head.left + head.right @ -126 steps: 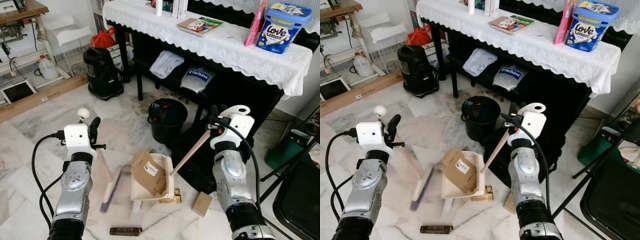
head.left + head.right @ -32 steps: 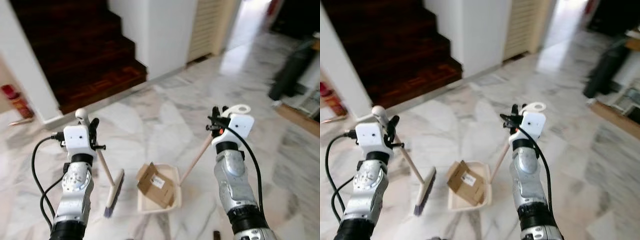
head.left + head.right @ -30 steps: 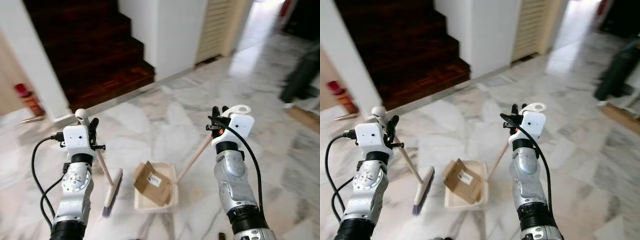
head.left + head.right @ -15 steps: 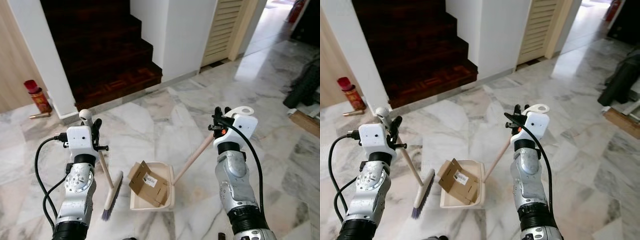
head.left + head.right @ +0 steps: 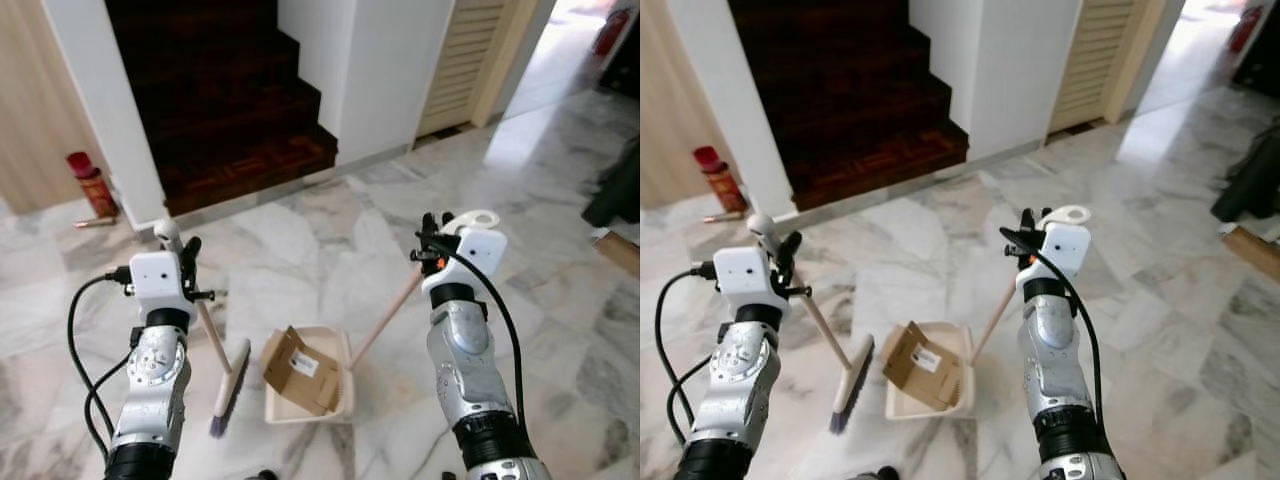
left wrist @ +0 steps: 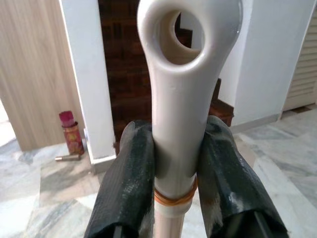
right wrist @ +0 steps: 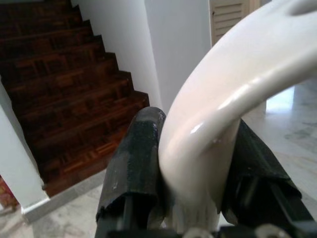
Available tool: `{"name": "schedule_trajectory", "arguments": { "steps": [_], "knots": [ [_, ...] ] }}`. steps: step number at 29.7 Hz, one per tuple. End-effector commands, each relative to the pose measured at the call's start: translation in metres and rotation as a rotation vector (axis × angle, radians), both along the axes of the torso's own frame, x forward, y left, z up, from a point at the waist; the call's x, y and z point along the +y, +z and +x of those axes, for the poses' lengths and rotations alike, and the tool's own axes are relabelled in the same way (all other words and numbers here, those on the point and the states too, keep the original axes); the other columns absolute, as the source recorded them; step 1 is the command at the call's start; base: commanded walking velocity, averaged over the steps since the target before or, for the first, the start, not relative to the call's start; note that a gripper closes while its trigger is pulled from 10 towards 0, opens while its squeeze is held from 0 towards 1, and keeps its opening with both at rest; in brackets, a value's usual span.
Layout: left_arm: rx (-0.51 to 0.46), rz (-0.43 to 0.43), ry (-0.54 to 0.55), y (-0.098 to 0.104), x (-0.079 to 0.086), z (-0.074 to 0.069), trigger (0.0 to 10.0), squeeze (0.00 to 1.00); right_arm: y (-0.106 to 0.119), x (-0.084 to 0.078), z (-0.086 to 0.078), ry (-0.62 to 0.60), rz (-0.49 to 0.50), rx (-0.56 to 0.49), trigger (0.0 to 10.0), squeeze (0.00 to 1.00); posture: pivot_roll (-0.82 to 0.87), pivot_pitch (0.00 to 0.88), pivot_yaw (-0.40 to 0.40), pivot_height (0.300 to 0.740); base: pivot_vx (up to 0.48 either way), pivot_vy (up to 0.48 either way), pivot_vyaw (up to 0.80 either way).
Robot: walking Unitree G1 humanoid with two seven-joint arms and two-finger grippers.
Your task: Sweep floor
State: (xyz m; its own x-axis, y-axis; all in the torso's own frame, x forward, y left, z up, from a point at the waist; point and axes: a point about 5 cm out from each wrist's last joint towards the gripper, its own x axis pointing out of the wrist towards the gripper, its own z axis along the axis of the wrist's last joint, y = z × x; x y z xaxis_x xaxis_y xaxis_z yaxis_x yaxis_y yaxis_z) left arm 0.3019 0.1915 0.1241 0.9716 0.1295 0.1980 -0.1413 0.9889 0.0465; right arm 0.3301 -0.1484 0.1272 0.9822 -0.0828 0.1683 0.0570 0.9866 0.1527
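My left gripper (image 5: 181,251) is shut on the white top of a broom handle (image 6: 184,94). The wooden shaft (image 5: 212,335) slants down to the brush head (image 5: 231,388) on the marble floor. At the same height, my right gripper (image 5: 432,232) is shut on the looped white end of the dustpan handle (image 7: 218,114). Its shaft (image 5: 385,318) runs down to the cream dustpan (image 5: 304,415) on the floor between the arms. A folded piece of brown cardboard (image 5: 303,372) with a white label lies in the pan.
A dark wooden staircase (image 5: 225,95) rises straight ahead between a white pillar (image 5: 100,110) and a white wall (image 5: 375,70). A red can (image 5: 88,183) stands left of the pillar. A louvred door (image 5: 480,60) and a dark object (image 5: 615,185) are to the right.
The view has swung from the piano room to the foot of the stairs and drifted a little more in the last second. Both grippers kept their hold on broom and dustpan.
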Motion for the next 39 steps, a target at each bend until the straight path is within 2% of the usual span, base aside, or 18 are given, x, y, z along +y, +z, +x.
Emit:
{"name": "schedule_trajectory", "arguments": {
  "steps": [1, 13, 39],
  "knots": [
    [-0.062, 0.01, -0.004, 0.0129, -0.0003, 0.0013, 10.0, 0.0, 0.0134, -0.0021, 0.0027, -0.011, 0.005, -0.056, 10.0, 0.0, 0.02, 0.0, -0.042, 0.74, 0.0, 0.0, 0.0],
    [-0.063, 0.008, -0.006, 0.0132, -0.0009, 0.0016, 10.0, 0.0, 0.0133, -0.0024, 0.0032, -0.006, 0.006, -0.052, 10.0, 0.0, 0.02, 0.0, -0.043, 0.74, 0.0, 0.0, 0.0],
    [-0.064, 0.001, -0.004, 0.0135, -0.0025, 0.0011, 10.0, 0.0, 0.0105, -0.0004, 0.0032, 0.021, 0.013, -0.034, 10.0, 0.0, 0.02, 0.0, -0.05, 0.74, 0.0, 0.31, 0.0]
  ]
}}
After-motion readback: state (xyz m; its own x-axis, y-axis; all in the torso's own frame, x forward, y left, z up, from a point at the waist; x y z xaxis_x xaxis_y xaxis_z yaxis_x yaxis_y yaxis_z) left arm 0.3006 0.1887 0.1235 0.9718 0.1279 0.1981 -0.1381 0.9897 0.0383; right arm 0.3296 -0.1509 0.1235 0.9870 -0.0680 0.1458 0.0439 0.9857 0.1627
